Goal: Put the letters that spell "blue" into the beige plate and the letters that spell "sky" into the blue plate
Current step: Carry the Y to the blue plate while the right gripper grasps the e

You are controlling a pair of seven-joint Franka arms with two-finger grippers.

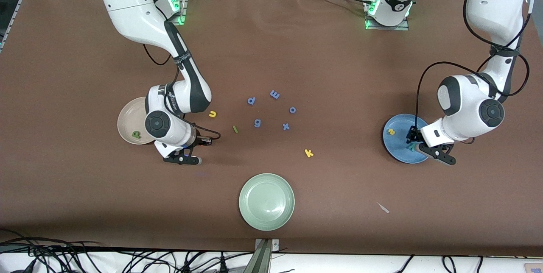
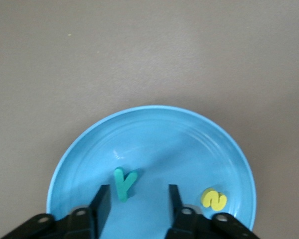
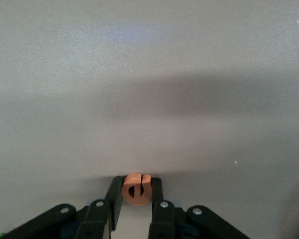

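Observation:
My right gripper (image 3: 137, 180) is shut on the orange "e" (image 3: 135, 191), low over the bare table beside the beige plate (image 1: 127, 118). In the front view this gripper (image 1: 183, 156) hides the "e". The dark green "b" (image 1: 136, 135) lies in the beige plate. My left gripper (image 2: 139, 189) stands open over the blue plate (image 2: 154, 134), where the teal "y" (image 2: 123, 183) lies free by one finger and the yellow "s" (image 2: 214, 198) lies nearby. On the table lie the yellow "u" (image 1: 212, 114), the green "l" (image 1: 235, 129) and the yellow "k" (image 1: 309, 152).
Periwinkle letters "p" (image 1: 251, 101), "m" (image 1: 275, 94), "o" (image 1: 292, 110), "g" (image 1: 257, 123) and "x" (image 1: 286, 126) are scattered mid-table. A pale green plate (image 1: 266, 201) sits nearer the front camera. A small scrap (image 1: 383, 207) lies toward the left arm's end.

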